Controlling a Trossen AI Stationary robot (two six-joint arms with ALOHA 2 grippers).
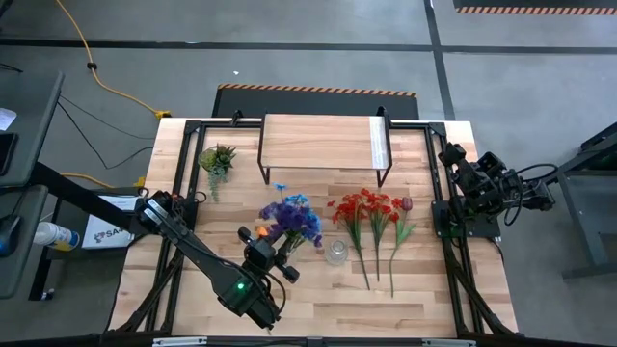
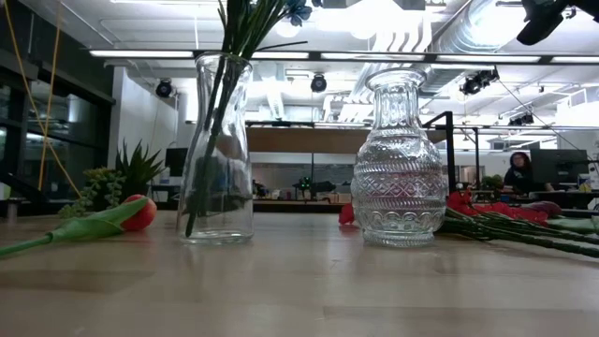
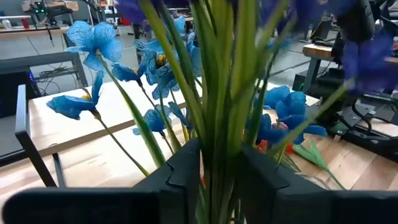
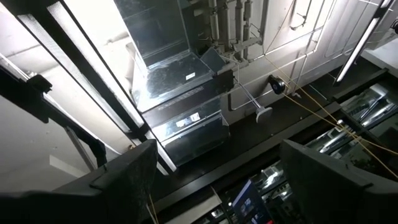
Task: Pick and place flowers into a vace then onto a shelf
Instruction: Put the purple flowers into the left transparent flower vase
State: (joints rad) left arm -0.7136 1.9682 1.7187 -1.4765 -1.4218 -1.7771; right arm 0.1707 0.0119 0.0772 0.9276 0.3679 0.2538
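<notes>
Landmark: the shelf [image 1: 323, 142], a low light-wood board on black legs at the table's far edge.

- Blue and purple flowers [image 1: 292, 220]: bunch with stems standing in a plain glass vase [image 2: 217, 150], nearer the front of the table than the shelf, toward its left end. In the left wrist view the green stems [image 3: 221, 106] pass between the gripper's dark fingers [image 3: 180, 177].
- Left gripper [image 1: 273, 249]: just in front of the blue bunch, on the side away from the shelf. Fingers stand either side of the stems, parted a little; whether they press the stems cannot be told.
- Ribbed glass vase [image 2: 397, 161]: no flowers in it, in front of the shelf's middle, between the blue bunch and the red flowers.
- Red flowers [image 1: 367, 209]: lying flat on the table [image 1: 415, 289] in front of the shelf's right half, stems pointing away from it; a dark maroon tulip [image 1: 406, 204] lies at their right.
- Orange flower [image 2: 138, 212]: lying on the table, left of the plain vase in the low view.
- Small potted plant [image 1: 218, 159]: just left of the shelf.
- Right gripper [image 4: 214, 180]: raised well off to the right of the shelf, fingers spread wide, holding nothing.
</notes>
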